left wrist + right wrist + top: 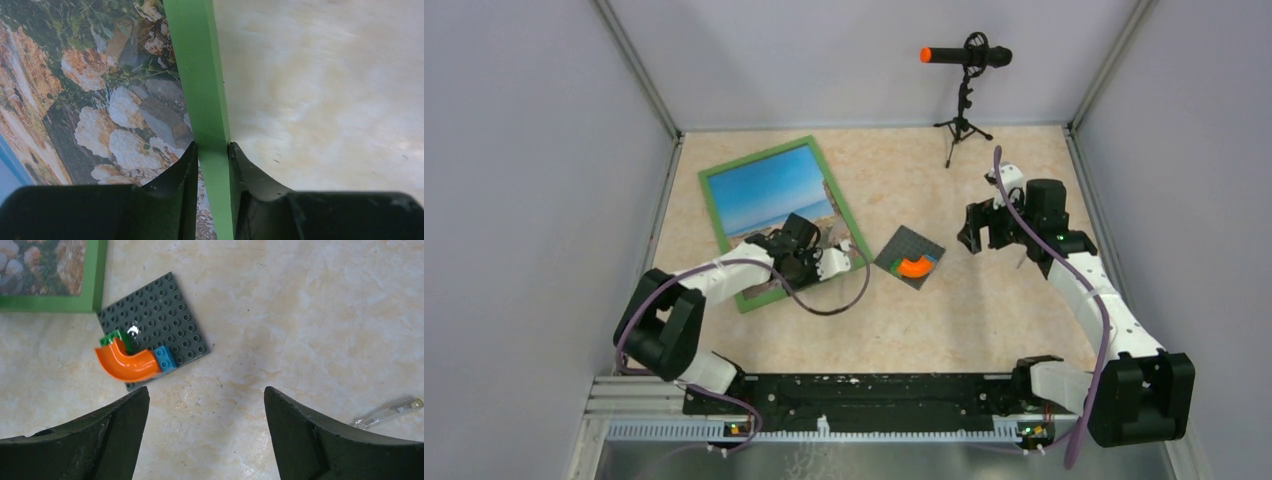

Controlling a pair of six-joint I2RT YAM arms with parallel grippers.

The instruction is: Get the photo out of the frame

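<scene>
While the frame (197,75) lay face-up at the upper left of the tabletop (984,300), photo (769,190) inside, the left gripper (213,147) pinched its green border. Lifted so, that thin edge could slip free; the right gripper (206,390) hung spread.

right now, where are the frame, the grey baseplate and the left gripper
frame (197,75), left wrist view, on its green border
grey baseplate (170,310), right wrist view, on bare studs
left gripper (213,152), left wrist view, midway between fingertips

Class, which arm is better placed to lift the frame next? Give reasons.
Left: its fingers pinch the green border of the frame, beside the photo. The right fingers hang open near the baseplate.
</scene>
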